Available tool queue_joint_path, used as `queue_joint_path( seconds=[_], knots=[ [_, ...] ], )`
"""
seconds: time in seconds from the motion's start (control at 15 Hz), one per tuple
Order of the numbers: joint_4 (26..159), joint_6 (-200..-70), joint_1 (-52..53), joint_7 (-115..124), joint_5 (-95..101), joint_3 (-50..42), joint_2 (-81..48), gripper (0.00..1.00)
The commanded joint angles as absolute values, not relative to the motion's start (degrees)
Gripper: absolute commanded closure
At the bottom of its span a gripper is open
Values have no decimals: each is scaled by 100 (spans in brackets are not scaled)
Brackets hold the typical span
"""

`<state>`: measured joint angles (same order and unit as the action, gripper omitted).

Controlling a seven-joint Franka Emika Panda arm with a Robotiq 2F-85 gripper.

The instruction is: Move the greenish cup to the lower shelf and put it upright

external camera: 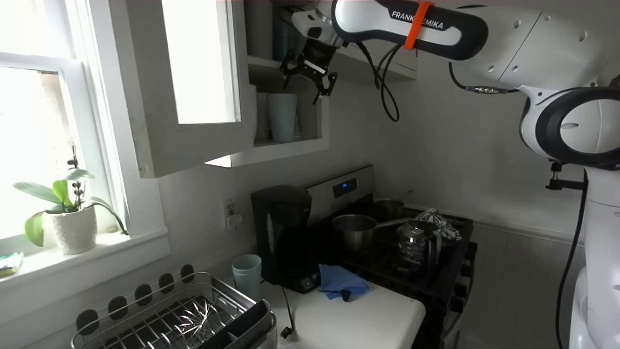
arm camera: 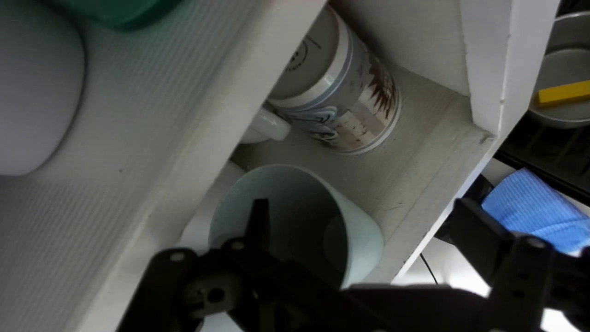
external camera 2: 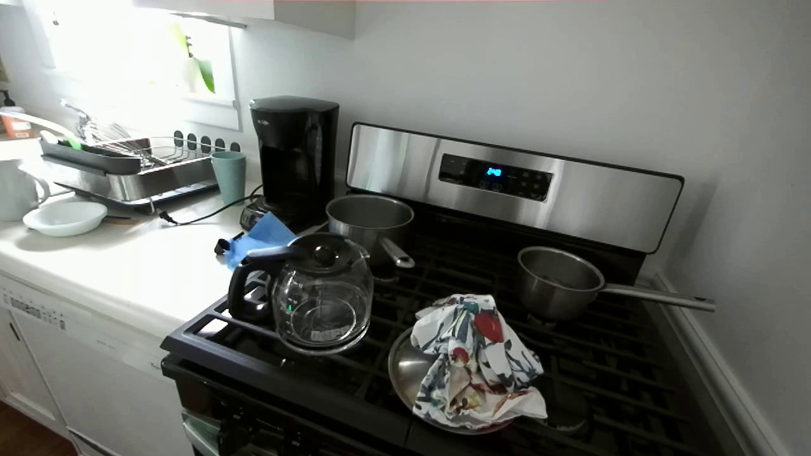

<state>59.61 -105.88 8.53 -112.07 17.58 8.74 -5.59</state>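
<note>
The greenish cup (external camera: 282, 118) stands upright on the lower shelf (external camera: 290, 151) of the white cupboard. In the wrist view the cup (arm camera: 364, 244) shows its open mouth, partly hidden by the gripper. The lower shelf (arm camera: 415, 161) shows beside it. My gripper (external camera: 300, 95) is open and empty, just above and to the right of the cup's rim. In the wrist view one finger of the gripper (arm camera: 364, 205) lies across the cup's mouth and the other is out past the shelf's front edge. I cannot tell whether the first finger touches the cup.
The upper shelf board (arm camera: 198, 152) runs close to the gripper. A patterned mug (arm camera: 350, 106) stands upside down behind the cup. The open cupboard door (external camera: 193, 140) is at the left. Below are a coffee maker (external camera: 281, 232), a teal cup (external camera 2: 229, 176) and a glass pot (external camera 2: 323, 304).
</note>
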Motion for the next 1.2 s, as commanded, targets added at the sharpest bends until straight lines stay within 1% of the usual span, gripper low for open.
queue_joint_path(
  seconds=[0.0, 1.13],
  knots=[
    [5947, -10818, 887, -10630, 1909, 860, -550, 0],
    [6191, -10987, 1049, -6638, 2116, 879, -262, 0]
  ],
)
